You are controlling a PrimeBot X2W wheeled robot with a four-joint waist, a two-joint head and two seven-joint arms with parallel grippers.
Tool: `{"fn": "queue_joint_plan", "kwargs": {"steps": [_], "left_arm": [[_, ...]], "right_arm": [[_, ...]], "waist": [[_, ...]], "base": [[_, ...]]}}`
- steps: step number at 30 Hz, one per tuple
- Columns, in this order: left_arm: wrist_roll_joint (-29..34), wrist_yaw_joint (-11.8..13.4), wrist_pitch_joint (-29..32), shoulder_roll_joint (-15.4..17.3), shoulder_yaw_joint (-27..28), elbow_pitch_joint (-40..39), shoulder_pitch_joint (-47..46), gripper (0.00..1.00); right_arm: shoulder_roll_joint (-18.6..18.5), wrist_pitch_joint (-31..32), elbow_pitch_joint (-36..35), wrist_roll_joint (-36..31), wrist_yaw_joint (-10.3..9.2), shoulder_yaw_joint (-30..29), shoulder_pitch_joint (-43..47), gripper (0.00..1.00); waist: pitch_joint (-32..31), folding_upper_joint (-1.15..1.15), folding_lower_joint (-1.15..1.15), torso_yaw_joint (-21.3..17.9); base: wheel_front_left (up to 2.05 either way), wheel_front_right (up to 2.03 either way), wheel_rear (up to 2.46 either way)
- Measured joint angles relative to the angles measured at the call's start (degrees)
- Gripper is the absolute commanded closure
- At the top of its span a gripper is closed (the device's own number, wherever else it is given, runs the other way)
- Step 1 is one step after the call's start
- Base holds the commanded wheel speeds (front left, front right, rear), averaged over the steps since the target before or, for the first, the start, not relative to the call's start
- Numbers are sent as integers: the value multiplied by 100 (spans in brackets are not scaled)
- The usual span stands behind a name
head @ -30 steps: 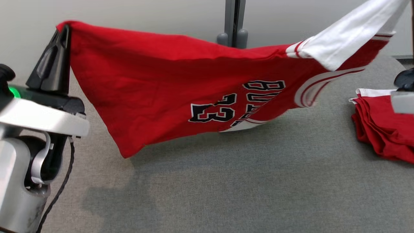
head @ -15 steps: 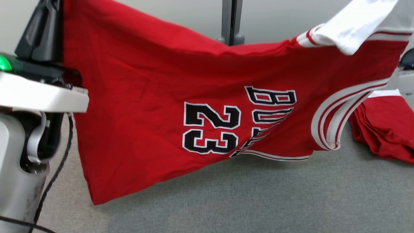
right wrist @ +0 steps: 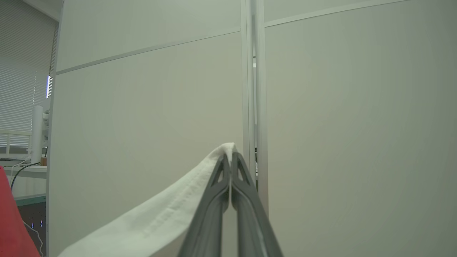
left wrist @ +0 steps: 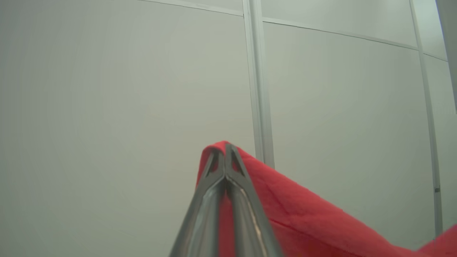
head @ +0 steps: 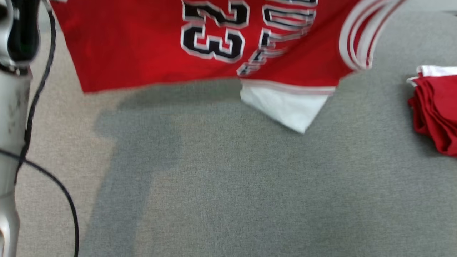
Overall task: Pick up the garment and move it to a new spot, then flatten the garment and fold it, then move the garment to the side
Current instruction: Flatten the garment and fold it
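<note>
Garment: red jersey garment (head: 142,46) with black numerals hangs as a sheet across the top of the head view, lifted off the surface.
Left gripper: the left gripper (left wrist: 225,157) is clamped on a red corner of the cloth; fingers pressed together, pointing at the pale partition wall (left wrist: 107,107).
Right gripper: the right gripper (right wrist: 230,159) is pinched closed on a white hemmed edge, which trails down to the lower left of the right wrist view.
Loose part: a white flap (head: 285,107) dangles below the red hem at upper centre of the head view. I cannot tell whether it touches the surface.
Surface: grey table cover (head: 250,185), bare in the middle and lower frame.
Other items: folded pile (head: 435,110) of red cloth at the right edge, well apart from the hanging jersey; a black cable (head: 35,89) runs down the left edge.
Progress (judgement): pick-up is done, carry to the new spot is under way.
Remaining: lay down, flatten, fold, move aside. None of these has started.
</note>
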Motion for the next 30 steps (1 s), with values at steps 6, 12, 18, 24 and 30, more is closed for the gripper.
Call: {"fn": "queue_joint_plan", "kwargs": {"steps": [6,12,18,24,30], "left_arm": [[33,-280,-417,-271,-8,1461,-1116,100],[-231,-487,-250,-634,-38,3115,-1692,100],[-614,-634,-15,-815,14,4340,-1586,100],[-833,-730,-100,-925,7,4821,-1264,100],[-1129,-750,-469,-1189,-218,4731,-218,100]], "right_arm": [[216,-377,1489,169,0,467,-1389,100],[658,-554,3256,597,0,764,-2112,100],[818,-572,4247,821,0,1132,-1963,100],[826,-720,4464,1214,0,1282,-1507,100],[625,-967,4092,1666,0,1586,-163,100]], "waist": [[421,0,0,45],[566,0,0,46],[619,0,0,18],[783,0,0,-8],[676,0,0,60]], "base": [[0,0,0],[0,0,0],[0,0,0],[0,0,0],[0,0,0]]}}
